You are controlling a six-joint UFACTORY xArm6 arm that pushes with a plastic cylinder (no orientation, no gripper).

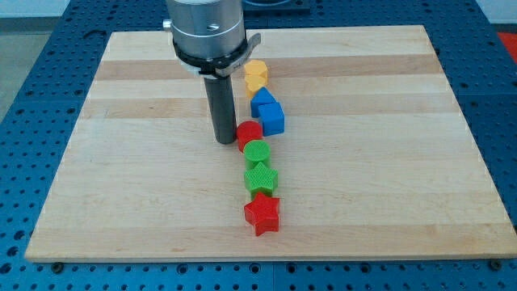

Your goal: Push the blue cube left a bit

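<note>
The blue cube (272, 118) is found just above the board's centre, touching a blue wedge-like block (262, 100) at its 11 o'clock. It is judged light, rigid and fairly free-sliding on the smooth wooden board (388, 162); nothing can be grasped, so its right face should be pressed squarely. A yellow block (256, 74) lies at 12 o'clock; a red cylinder (249, 133), two green blocks (258, 166) and a red star (262, 214) trail toward 6. My tip (225, 141), bare and holding nothing, rests at the cube's 8 o'clock, beside the red cylinder.
</note>
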